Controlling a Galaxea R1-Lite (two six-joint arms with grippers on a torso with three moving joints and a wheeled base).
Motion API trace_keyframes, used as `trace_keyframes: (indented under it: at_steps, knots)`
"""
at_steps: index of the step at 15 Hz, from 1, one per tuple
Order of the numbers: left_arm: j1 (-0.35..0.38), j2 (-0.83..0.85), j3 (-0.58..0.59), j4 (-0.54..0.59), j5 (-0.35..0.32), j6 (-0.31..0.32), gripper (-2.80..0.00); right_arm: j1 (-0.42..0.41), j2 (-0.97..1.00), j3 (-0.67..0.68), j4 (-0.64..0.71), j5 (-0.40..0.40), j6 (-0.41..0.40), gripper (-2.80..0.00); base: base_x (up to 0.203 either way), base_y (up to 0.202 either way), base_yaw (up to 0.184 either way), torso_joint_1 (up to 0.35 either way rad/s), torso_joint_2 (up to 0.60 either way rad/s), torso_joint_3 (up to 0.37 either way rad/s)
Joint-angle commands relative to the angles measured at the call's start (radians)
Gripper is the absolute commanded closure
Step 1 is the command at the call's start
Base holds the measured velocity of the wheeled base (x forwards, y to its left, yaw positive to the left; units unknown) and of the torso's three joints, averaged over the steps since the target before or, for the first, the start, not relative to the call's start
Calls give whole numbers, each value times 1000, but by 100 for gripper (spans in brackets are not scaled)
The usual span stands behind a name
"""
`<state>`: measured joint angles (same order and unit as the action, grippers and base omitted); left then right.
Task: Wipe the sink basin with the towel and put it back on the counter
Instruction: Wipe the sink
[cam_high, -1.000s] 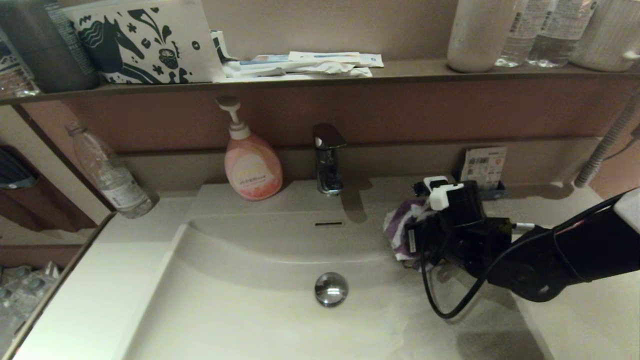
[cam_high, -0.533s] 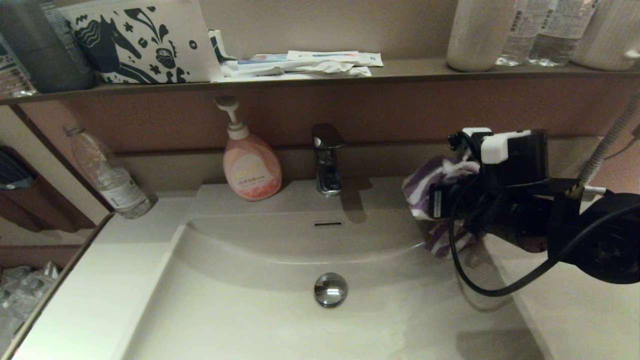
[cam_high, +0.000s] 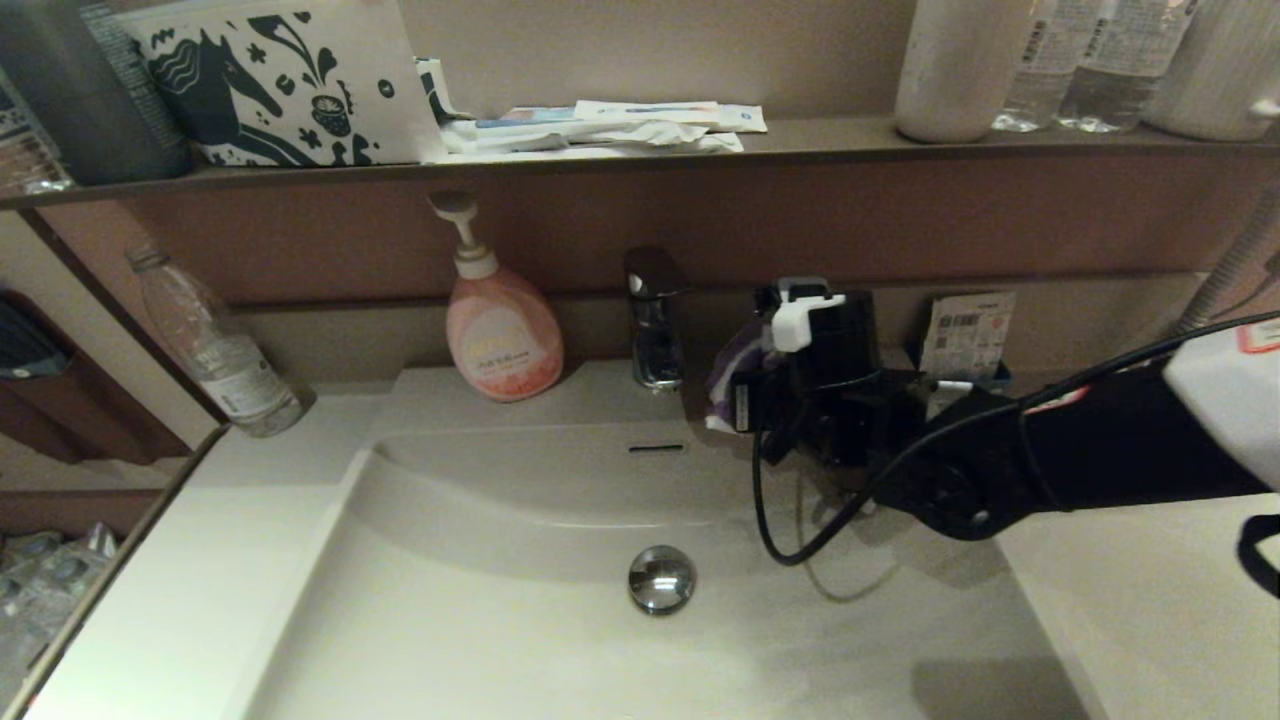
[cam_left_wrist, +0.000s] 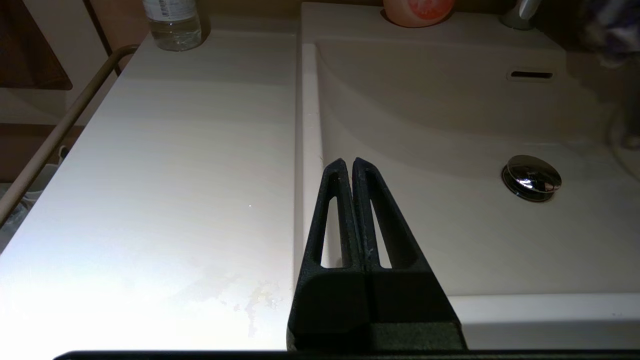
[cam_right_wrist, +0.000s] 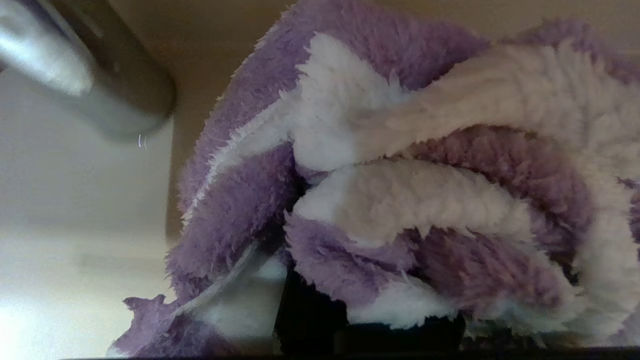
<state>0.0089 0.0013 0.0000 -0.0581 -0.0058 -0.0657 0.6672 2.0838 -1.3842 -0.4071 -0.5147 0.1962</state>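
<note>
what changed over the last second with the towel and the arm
The right gripper, shut on the towel, first swung up and toward the robot's right, then swept left along the back of the sink basin to just beside the faucet. The left gripper is shut and parked. Soap bottle and drain stopper stayed put.

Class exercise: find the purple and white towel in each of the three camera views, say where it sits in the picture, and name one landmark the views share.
Head view: the towel sits right of centre, beside the faucet, held by the right gripper.
Left wrist view: a blurred piece of it in the top right corner.
Right wrist view: it fills most of the picture.
Shared landmark: the faucet, at the top edge in the left wrist view and upper left in the right wrist view.
</note>
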Motion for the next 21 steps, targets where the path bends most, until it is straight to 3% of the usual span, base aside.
trace_keyframes:
  at_steps: [1,6,12,15,18,21]
  knots:
    - [0,0,0,-2,0,0,0,7,148,-92,-19,-11,-1,0,0,0,0,0,0,0]
    - [0,0,0,-1,0,0,0,-54,294,-229,-36,-41,-29,0,0,0,0,0,0,0]
    - [0,0,0,-2,0,0,0,-228,177,-65,-44,-46,-28,0,0,0,0,0,0,0]
    - [0,0,0,-2,0,0,0,-306,131,44,-112,-34,-31,0,0,0,0,0,0,0]
    - [0,0,0,-1,0,0,0,-304,121,48,-121,-33,-37,0,0,0,0,0,0,0]
    - [0,0,0,-2,0,0,0,-223,131,17,-118,-34,-51,0,0,0,0,0,0,0]
